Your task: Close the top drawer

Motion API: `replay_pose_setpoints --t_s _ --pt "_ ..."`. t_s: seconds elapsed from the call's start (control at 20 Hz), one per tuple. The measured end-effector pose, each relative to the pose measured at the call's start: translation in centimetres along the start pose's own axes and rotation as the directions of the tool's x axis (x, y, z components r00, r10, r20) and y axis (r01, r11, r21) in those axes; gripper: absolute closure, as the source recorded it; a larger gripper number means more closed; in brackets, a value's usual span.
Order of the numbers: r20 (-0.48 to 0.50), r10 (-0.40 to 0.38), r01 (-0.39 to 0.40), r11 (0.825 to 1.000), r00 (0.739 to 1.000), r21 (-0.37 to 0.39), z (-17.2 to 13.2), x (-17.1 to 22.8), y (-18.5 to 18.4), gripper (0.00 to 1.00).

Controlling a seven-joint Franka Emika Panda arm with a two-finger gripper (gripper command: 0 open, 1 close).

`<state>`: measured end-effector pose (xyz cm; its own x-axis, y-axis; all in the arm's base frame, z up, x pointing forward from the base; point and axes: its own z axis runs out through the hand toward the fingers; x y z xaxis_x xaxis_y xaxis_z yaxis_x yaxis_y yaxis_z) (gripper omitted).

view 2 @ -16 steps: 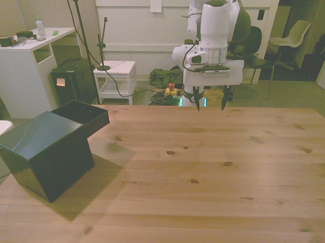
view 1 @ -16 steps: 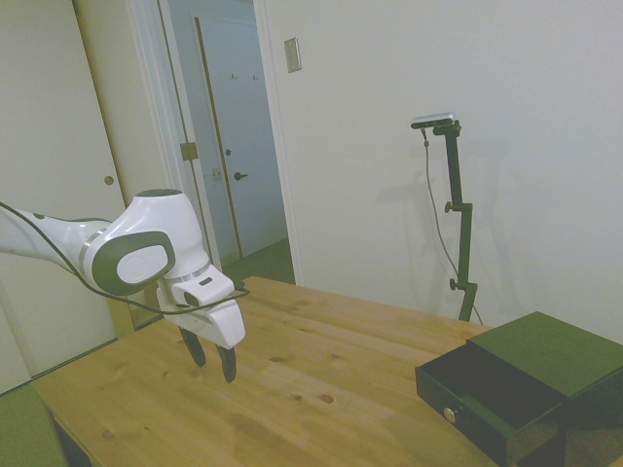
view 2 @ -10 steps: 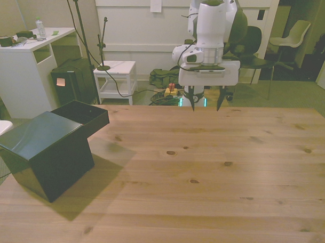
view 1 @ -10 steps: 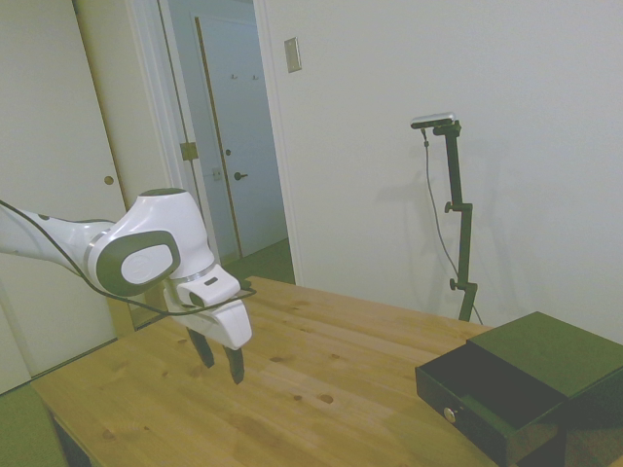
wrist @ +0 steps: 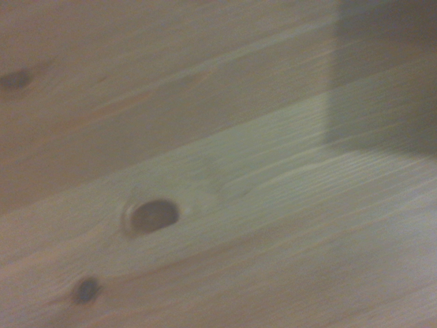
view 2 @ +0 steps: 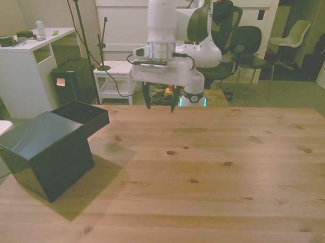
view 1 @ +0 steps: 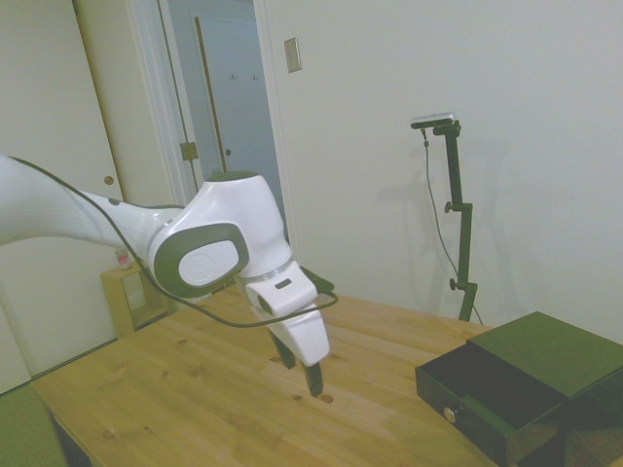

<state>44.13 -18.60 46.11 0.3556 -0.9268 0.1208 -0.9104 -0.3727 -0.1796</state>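
Looking at the small black box-like chest (view 2: 46,149), you find the top drawer (view 1: 484,394), black-fronted with a small round brass knob (view 1: 450,414), pulled well out of it, so it needs a push on its front. Its long axis runs out from the chest, front pointing toward your side of the wooden table (view 2: 214,171). Your white two-finger hand (view 2: 159,102) hangs above the table, well apart from the chest, fingers fully parted and empty, pointing down, probably to present them flat against the drawer front.
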Motion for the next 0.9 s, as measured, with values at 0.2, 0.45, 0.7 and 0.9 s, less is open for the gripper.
replay_pose_setpoints --t_s 0.2,0.45,0.7,0.9 --pt "-0.019 0.067 -0.067 0.998 0.998 0.007 -0.5 4.4 0.5 0.00" --pt "-0.022 0.123 -0.123 0.992 0.992 0.003 -0.7 7.7 0.9 1.00" --pt "-0.034 0.171 -0.171 0.985 0.985 0.004 -0.8 10.7 1.6 1.00" --pt "-0.038 0.192 -0.191 0.981 0.981 0.008 -0.7 11.9 1.5 1.00"
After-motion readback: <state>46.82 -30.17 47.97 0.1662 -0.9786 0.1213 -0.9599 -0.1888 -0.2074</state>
